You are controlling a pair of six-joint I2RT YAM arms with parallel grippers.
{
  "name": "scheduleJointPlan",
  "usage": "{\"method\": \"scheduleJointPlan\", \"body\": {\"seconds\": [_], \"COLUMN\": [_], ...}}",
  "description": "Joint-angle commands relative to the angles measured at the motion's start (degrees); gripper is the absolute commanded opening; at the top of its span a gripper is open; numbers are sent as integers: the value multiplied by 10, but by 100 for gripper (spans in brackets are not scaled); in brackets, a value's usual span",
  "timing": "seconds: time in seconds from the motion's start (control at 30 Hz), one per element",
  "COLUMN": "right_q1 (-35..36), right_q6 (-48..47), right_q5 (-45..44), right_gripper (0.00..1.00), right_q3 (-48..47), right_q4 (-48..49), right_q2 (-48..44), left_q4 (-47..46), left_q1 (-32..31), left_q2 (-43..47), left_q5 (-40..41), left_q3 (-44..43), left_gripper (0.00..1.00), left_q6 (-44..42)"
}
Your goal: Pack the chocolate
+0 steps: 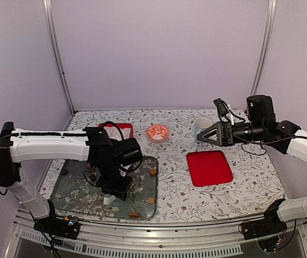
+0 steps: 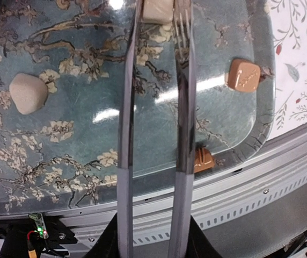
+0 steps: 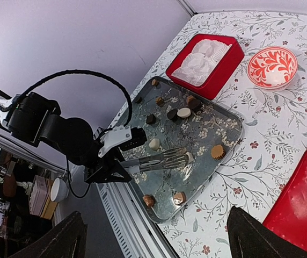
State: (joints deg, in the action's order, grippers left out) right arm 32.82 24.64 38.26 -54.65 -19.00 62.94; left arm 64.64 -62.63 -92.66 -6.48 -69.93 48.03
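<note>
Step now: We think we are at the picking-up step. The tongs (image 2: 183, 107) are down on the tray (image 1: 73, 188), with their tips on both sides of a cream piece (image 2: 158, 9).

Next move: We think the tongs need to squeeze softly, lift the piece straight up, and carry it to the far side, over to the red box (image 3: 206, 58). If they squeeze too hard, the small piece may pop out.

Left end effector (image 3: 113, 165): It is clamped on the back end of the tongs. The two tong arms are a little apart, with the cream piece between the tips. We cannot tell if they press on it yet.

Right end effector (image 1: 204, 134): Its fingers are wide apart and hold nothing. It hangs over the far right of the tabletop (image 1: 175, 199), near a white cup (image 1: 202, 124).

Where the chocolate (image 3: 176, 113) is: All of it that we can see is on the tray, at the near left. A cream lump (image 2: 28, 93) and a caramel piece (image 2: 244, 74) lie on either side of the tongs. Another caramel piece (image 2: 203, 159) is at the near rim. More pieces sit at the far end of the tray.

Red box: It is just past the far edge of the tray. It has white paper cups inside, and we see no chocolate in it.

Other things: A red-and-white bowl (image 1: 158, 132) is right of the box, and a red lid (image 1: 209, 167) lies flat on the right.
</note>
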Motion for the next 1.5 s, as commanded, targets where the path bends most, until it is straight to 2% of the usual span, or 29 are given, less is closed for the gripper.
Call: {"method": "scheduleJointPlan", "body": {"seconds": [0.0,0.17,0.37,0.67,0.87,1.1,1.47], "right_q1": [-2,-3,-3,-3,-3,-3,-3], "right_q6": [4,3,4,4,10,13,15], "right_q5": [-9,-9,-9,-12,-24,-27,-29], "right_gripper": [93,93,93,93,93,94,98], "right_q3": [7,7,4,-8,-9,-16,-22], "right_q4": [7,7,9,14,21,28,32], "right_q2": [-10,-7,-3,8,10,28,52], "left_q4": [24,31,14,10,8,-13,-36], "left_q1": [-6,8,53,184,294,382,419], "left_q2": [-1,21,81,131,129,111,26], "left_q5": [21,30,20,-5,-11,-20,-48], "left_q3": [-21,-28,-39,-58,-78,-72,-100], "left_gripper": [27,24,23,22,22,22,23], "left_q6": [-19,-17,-27,-95,-141,-190,-244]}}
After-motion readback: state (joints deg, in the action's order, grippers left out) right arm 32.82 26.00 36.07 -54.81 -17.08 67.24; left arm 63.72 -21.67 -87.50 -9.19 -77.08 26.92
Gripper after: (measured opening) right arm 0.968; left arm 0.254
